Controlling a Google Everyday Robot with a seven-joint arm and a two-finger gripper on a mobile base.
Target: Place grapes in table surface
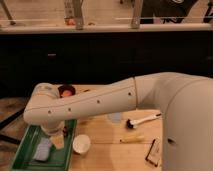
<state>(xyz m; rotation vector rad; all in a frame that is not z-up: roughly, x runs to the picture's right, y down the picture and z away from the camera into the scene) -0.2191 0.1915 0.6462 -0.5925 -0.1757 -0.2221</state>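
Far left: we see a green tray [22, 152] on the counter [107, 152], with a blue-grey pad [43, 150] lying in it. Above the tray the white arm [95, 102] ends in a rounded wrist bent downward, so the pincer [57, 135] hangs well above the tray's right half, its fingers apart. We cannot make out the grapes; the wrist and pincer cover that part of the tray. Just right of the tray stands a white cup [81, 144]. From the wrist the arm runs up and rightward, low over the counter, to the broad body at the right edge.
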